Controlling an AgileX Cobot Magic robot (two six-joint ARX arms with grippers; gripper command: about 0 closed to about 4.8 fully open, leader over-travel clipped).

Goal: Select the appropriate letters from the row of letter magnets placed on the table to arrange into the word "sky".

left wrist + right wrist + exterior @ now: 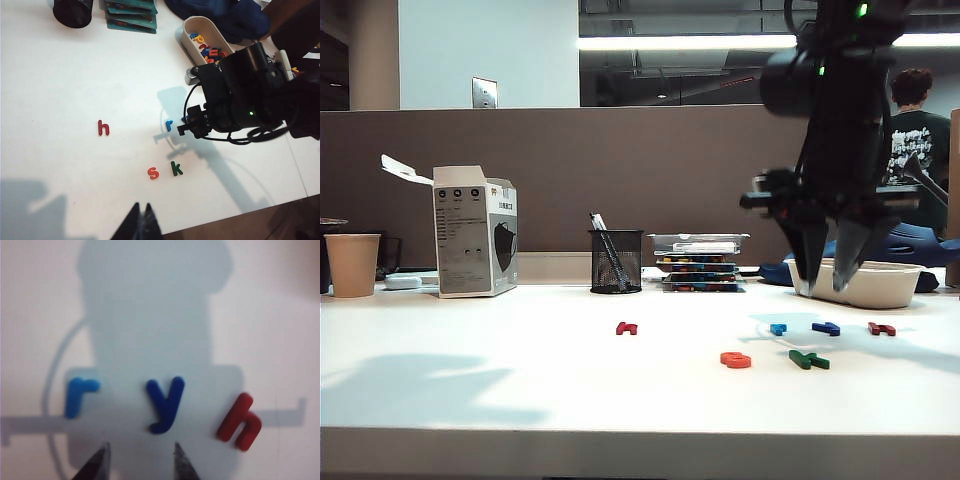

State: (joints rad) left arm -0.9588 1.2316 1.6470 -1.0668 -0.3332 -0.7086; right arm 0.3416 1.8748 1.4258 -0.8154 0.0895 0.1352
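On the white table (520, 350) the orange s (735, 360) and green k (808, 360) lie side by side, nearer the front edge than the row. Behind them lie the light blue r (778, 328), dark blue y (826, 327) and a red h (881, 328). Another dark red h (626, 328) lies apart to the left. My right gripper (825, 285) hangs open and empty above the y (165, 402); its tips (141, 450) stand just short of the y. My left gripper (141, 210) is shut and empty, near the table's front edge, short of the s (153, 173) and k (176, 168).
A white tub (855, 282) holding spare letters stands behind the right gripper. A mesh pen cup (616, 260), stacked trays (700, 262), a cardboard box (475, 232) and a paper cup (352, 264) line the back. A grey partition rises behind them.
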